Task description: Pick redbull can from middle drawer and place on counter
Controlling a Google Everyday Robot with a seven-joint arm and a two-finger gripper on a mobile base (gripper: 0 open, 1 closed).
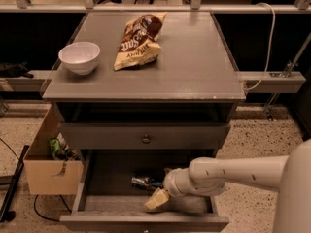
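Note:
The redbull can lies on its side on the dark floor of the open middle drawer, near its centre. My gripper hangs inside the drawer, just in front of and slightly right of the can, at the end of the white arm that reaches in from the right. The arm's wrist hides the can's right end. The counter is the flat grey top of the cabinet above.
A white bowl sits at the counter's left. A yellow-brown snack bag lies at its back centre. The closed drawer front with a round knob is above the open drawer. A cardboard box stands left of the cabinet.

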